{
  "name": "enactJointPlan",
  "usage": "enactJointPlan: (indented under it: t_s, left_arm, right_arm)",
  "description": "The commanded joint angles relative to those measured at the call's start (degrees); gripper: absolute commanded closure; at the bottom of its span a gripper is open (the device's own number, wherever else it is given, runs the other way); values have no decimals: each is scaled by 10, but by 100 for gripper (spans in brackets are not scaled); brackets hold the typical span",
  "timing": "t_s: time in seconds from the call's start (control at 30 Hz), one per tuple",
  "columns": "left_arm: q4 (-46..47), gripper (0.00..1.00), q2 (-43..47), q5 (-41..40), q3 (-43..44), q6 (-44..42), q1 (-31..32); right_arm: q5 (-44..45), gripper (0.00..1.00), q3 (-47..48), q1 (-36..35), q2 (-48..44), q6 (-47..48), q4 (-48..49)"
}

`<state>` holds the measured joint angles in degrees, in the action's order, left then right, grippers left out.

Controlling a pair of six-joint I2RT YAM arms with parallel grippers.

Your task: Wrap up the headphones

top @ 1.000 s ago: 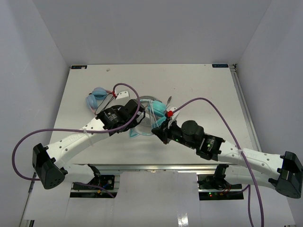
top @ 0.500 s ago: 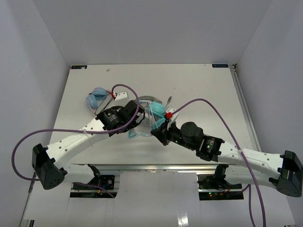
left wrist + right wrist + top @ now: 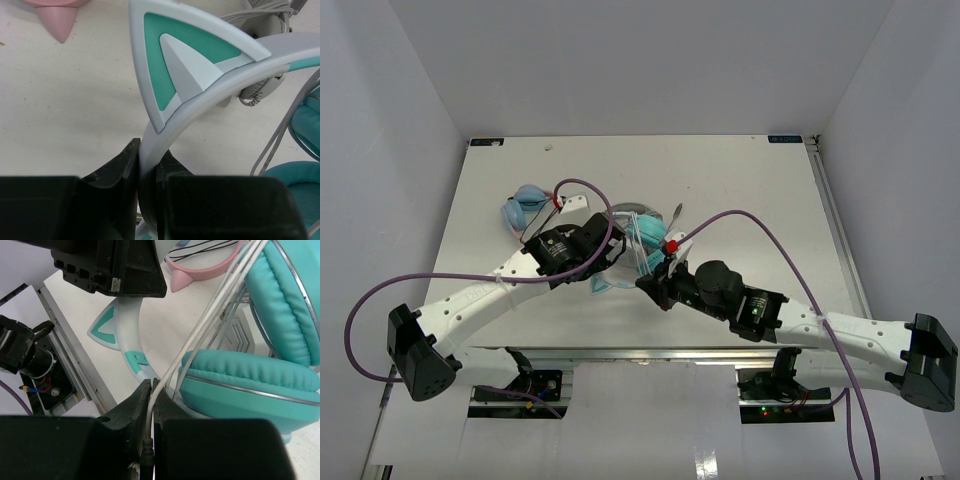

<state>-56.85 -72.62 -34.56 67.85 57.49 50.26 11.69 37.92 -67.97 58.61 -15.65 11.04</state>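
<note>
The headphones (image 3: 646, 236) lie mid-table, between both arms. My left gripper (image 3: 148, 155) is shut on their pale headband (image 3: 210, 97), just below a teal-filled cat-ear point (image 3: 185, 55); in the top view it (image 3: 611, 256) sits at their left side. My right gripper (image 3: 151, 385) is shut on the thin whitish cable (image 3: 200, 335) near its plug. The cable runs up in taut strands past the two turquoise ear cups (image 3: 250, 380). From above, the right gripper (image 3: 651, 277) is at the headphones' near side.
Light-blue-and-pink headphones (image 3: 525, 208) lie to the left behind my left arm; their pink band (image 3: 200, 265) shows in the right wrist view. A grey-white headphone part (image 3: 260, 85) lies under the teal pair. The table's near rail (image 3: 65, 370) is close.
My right gripper has barely moved. The left gripper has kept its hold on the headband and barely moved.
</note>
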Motion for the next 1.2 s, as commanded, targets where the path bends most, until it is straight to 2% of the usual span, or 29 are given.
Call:
enactJointPlan:
  t_s: [0.0, 0.33, 0.8, 0.97, 1.03, 1.1, 1.17]
  left_arm:
    - [51, 100, 40, -33, 14, 36, -10]
    - [56, 100, 42, -31, 14, 47, -9]
    - [48, 100, 42, -38, 17, 57, -9]
    - [46, 100, 47, -39, 16, 61, -9]
    - [46, 100, 51, -41, 14, 62, -9]
    - [46, 100, 54, -44, 12, 62, -9]
    - [46, 100, 56, -46, 10, 63, -10]
  right_arm:
    - [63, 87, 28, -10, 2, 2, -26]
    - [108, 77, 58, -17, 17, 3, -64]
    - [128, 77, 58, -35, 12, 2, -72]
    - [131, 91, 52, -38, 18, 3, -65]
    - [133, 92, 48, -40, 20, 3, -63]
    - [134, 92, 42, -40, 20, 4, -64]
    - [132, 87, 35, -42, 13, 3, -65]
